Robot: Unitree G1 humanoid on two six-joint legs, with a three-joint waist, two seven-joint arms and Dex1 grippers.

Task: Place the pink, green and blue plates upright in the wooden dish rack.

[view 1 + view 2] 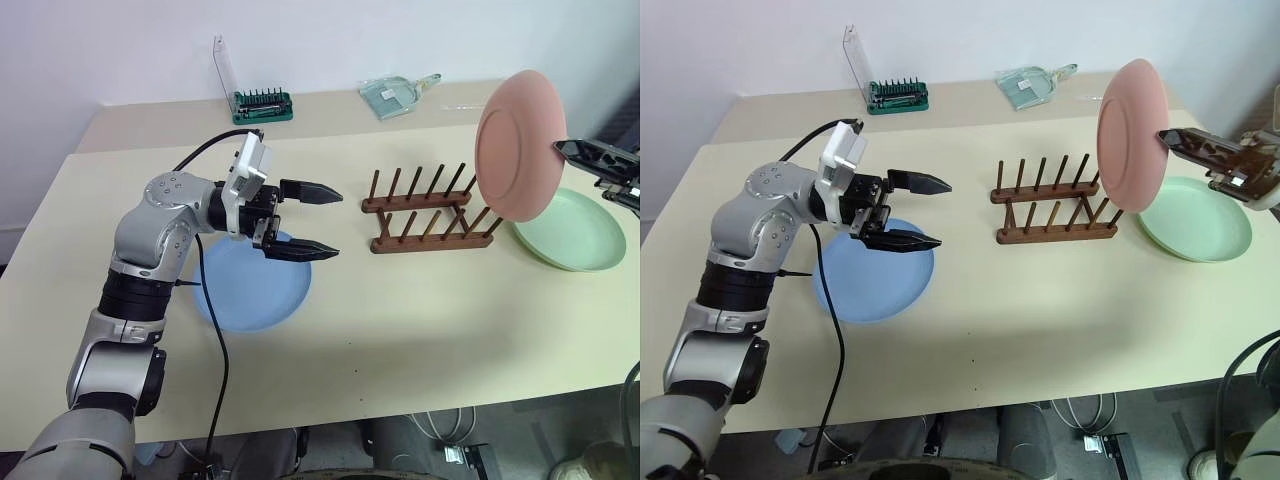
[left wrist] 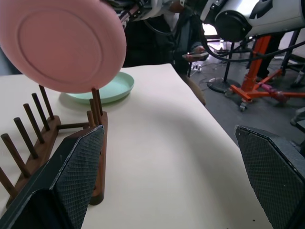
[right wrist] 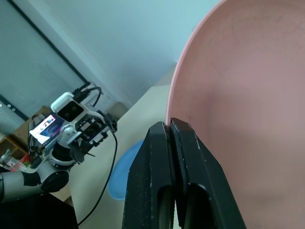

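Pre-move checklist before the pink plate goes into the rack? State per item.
1. Grip on the pink plate: right gripper shut on its rim, plate held upright. Ok.
2. Plate over the wooden dish rack: it hangs above the rack's right end, not yet between pegs. Not ok.
3. Rack slots free: no plate stands in it. Ok.
4. Left gripper: open, holding nothing, above the blue plate, left of the rack. Ok.
5. Green plate: flat on the table right of the rack, beneath the held plate's path. Cannot tell whether the gap is enough.
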